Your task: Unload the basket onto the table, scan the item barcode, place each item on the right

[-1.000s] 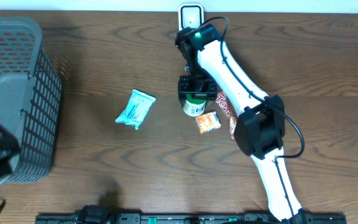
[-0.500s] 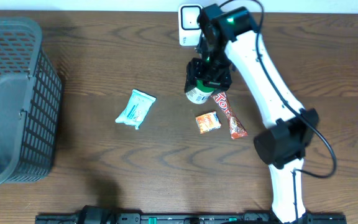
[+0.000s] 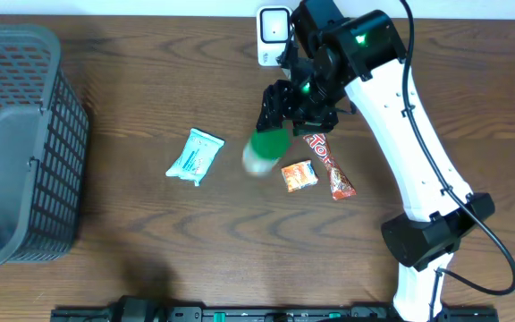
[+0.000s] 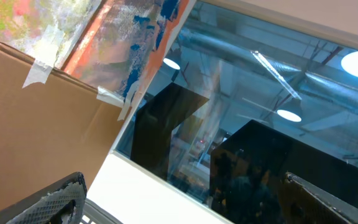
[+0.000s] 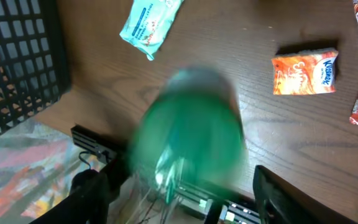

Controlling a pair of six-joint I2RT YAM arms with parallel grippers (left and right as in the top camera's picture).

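Green container (image 3: 265, 150) with a pale end, motion-blurred, sits over the middle of the bench (image 3: 150, 241); can't tell whether it touches the wood. It is between the teal packet (image 3: 195, 156) on its left and the small orange packet (image 3: 299, 174) on its right. A red-brown snack wrapper (image 3: 333, 170) lies just right of the orange one. Right fingers (image 5: 89, 193) are part open over the container. In the right wrist view the green blur (image 5: 188, 143) shows between them with a gap on each side, not pinched. A white scanner (image 3: 274, 22) is at the far edge and a grey basket (image 3: 16, 152) is far left. Left fingers (image 4: 59, 198) are spread, nothing between them, pointing up at a ceiling.
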